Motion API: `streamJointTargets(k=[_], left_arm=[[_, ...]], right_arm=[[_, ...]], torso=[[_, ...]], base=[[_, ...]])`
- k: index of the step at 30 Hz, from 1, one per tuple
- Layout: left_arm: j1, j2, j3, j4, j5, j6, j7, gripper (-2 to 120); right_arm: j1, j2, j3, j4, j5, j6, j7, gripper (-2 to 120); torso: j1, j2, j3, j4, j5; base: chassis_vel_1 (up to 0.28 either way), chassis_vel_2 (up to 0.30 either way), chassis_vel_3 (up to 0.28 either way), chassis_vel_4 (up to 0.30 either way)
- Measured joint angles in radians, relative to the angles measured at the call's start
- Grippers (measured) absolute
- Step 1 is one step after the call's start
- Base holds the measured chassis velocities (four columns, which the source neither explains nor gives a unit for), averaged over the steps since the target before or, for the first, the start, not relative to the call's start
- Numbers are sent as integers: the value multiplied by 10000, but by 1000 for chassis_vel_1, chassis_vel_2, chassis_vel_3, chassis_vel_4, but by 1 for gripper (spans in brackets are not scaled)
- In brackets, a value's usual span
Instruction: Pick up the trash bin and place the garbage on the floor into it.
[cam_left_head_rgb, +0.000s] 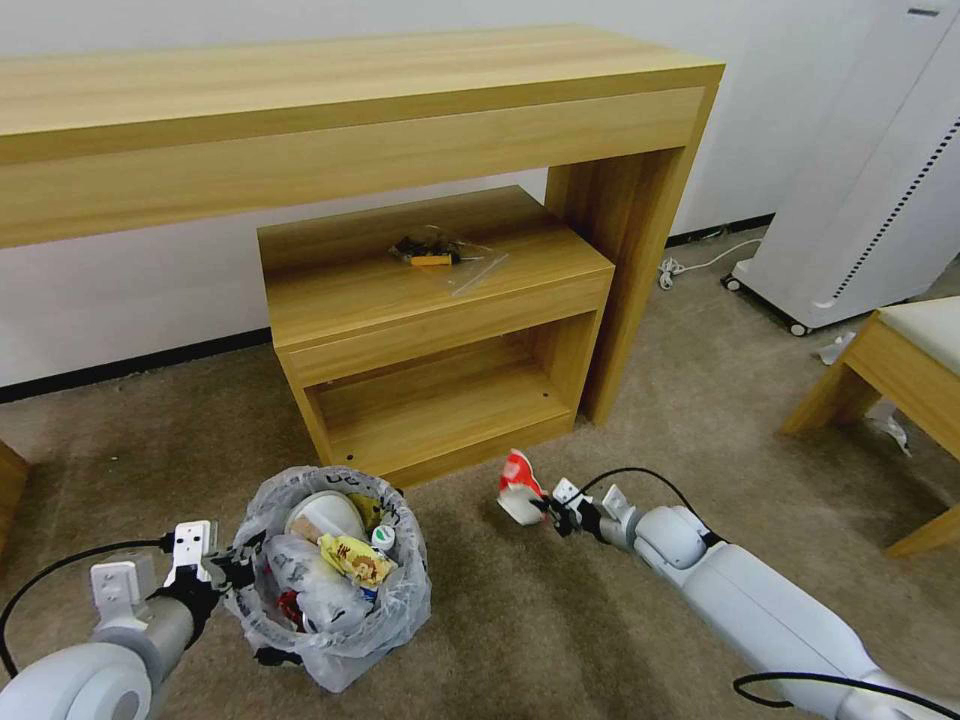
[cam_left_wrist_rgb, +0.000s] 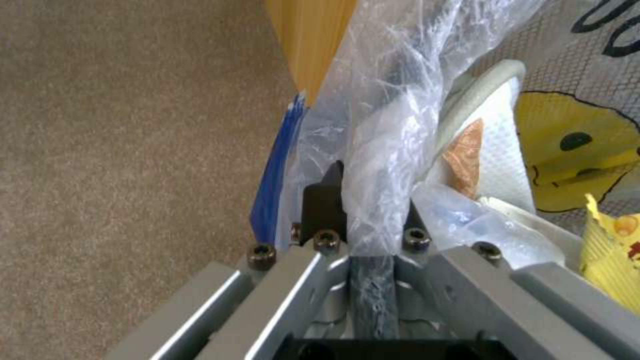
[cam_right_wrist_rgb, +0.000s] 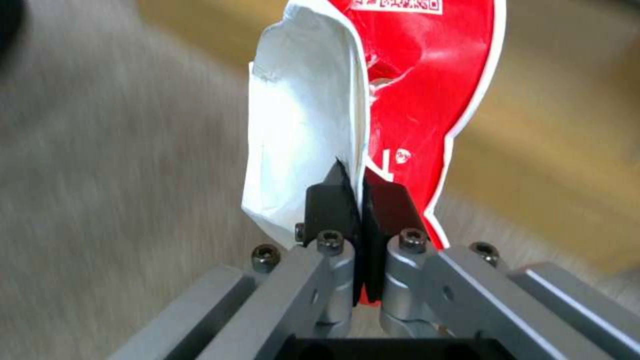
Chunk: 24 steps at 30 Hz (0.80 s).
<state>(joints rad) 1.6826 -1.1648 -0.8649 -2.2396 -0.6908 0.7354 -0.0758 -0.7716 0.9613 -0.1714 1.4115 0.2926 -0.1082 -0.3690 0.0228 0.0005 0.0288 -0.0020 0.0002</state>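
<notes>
The trash bin (cam_left_head_rgb: 330, 590), lined with a crinkled plastic bag, hangs low over the beige carpet floor (cam_left_head_rgb: 560, 620) at the lower left. My left gripper (cam_left_head_rgb: 232, 570) is shut on its rim; the left wrist view has the black fingers (cam_left_wrist_rgb: 323, 202) pinching the bag (cam_left_wrist_rgb: 387, 150) and blue wall (cam_left_wrist_rgb: 273, 185). Inside lie white slippers (cam_left_head_rgb: 322, 515), a yellow wrapper (cam_left_head_rgb: 355, 558) and other garbage. My right gripper (cam_left_head_rgb: 548, 512), right of the bin, is shut on a red wrapper (cam_left_head_rgb: 520, 485) with a white inside (cam_right_wrist_rgb: 307, 130), held above the floor.
A low wooden cabinet (cam_left_head_rgb: 440, 340) stands just behind the bin under a long wooden desk (cam_left_head_rgb: 330, 110); a small black-and-orange object (cam_left_head_rgb: 432, 252) lies on it. A wooden bench (cam_left_head_rgb: 900, 370) and a white appliance (cam_left_head_rgb: 870, 190) are at the right. Open carpet lies between the arms.
</notes>
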Motion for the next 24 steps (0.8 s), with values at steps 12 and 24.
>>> streamJointTargets(k=[12, 24], left_arm=[[-119, 82, 88, 284, -19, 0, -41, 0], [-209, 183, 135, 167, -73, 0, -174, 0]], right_arm=[[955, -606, -496, 5873, 1890, -1569, 652, 0], [2764, 184, -4981, 6031, 2326, -2933, 1624, 0]], torso=[[0, 1, -1, -2, -2], [0, 1, 0, 1, -1]], base=[[0, 0, 0, 0], [0, 0, 0, 0]])
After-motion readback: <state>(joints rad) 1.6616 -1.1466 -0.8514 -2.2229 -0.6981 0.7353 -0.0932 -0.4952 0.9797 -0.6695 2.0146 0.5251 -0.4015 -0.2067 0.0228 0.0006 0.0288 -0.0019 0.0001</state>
